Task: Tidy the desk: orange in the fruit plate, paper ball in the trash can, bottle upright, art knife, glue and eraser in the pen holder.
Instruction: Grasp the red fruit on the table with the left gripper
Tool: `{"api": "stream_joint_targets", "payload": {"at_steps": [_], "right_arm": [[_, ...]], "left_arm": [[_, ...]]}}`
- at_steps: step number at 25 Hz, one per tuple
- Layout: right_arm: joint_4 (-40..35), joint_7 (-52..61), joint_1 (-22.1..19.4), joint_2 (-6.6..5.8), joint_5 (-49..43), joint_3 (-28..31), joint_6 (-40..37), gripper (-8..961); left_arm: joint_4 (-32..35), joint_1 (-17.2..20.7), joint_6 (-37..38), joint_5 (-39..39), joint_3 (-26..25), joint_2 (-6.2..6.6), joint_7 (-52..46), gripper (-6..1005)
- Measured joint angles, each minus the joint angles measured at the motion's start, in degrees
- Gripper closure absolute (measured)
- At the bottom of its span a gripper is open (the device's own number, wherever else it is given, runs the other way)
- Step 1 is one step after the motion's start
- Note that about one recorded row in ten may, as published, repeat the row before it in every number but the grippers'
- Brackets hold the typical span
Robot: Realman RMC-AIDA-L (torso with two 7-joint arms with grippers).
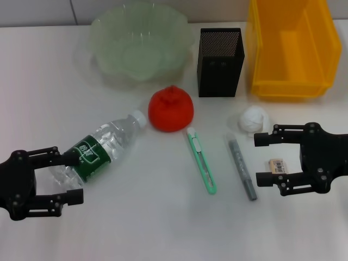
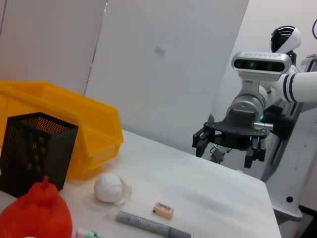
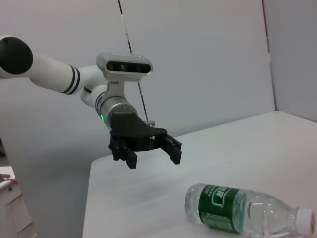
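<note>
A clear bottle (image 1: 103,149) with a green label lies on its side at the left; it also shows in the right wrist view (image 3: 242,210). My left gripper (image 1: 76,176) hangs open over its base end, raised off the table (image 3: 148,152). My right gripper (image 1: 257,159) is open, with the eraser (image 1: 277,166) between its fingers in the head view; in the left wrist view the gripper (image 2: 229,148) is above the table and away from the eraser (image 2: 163,210). The orange (image 1: 171,109), paper ball (image 1: 253,118), green art knife (image 1: 201,160) and grey glue stick (image 1: 242,167) lie mid-table.
The black mesh pen holder (image 1: 220,61) stands at the back centre. The translucent green fruit plate (image 1: 103,32) is to its left. The yellow bin (image 1: 291,81) is at the back right. All three look empty.
</note>
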Motion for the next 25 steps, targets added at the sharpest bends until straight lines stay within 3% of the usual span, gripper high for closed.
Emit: {"api": "stream_joint_targets", "payload": {"at_steps": [19,21,25], "right_arm": [[-1.13,0.06,-1.91,-0.44,0.0,0.74,1.68,175],[-2.1,0.34,-2.85,-0.68,0.0,1.51,1.69,175],[-4.62,0.75,-4.75,-0.8,-1.12,5.38,1.59,175]], "left_arm": [[1.78,-0.95,-1.26,2.46,-0.52,-0.8,-0.79,194],[7.18,-2.62,-3.15,2.03,-2.34,-2.64,-4.5,194],[8.4,-3.25,-3.98,2.01,-2.63,-3.16,-5.66,195]]}}
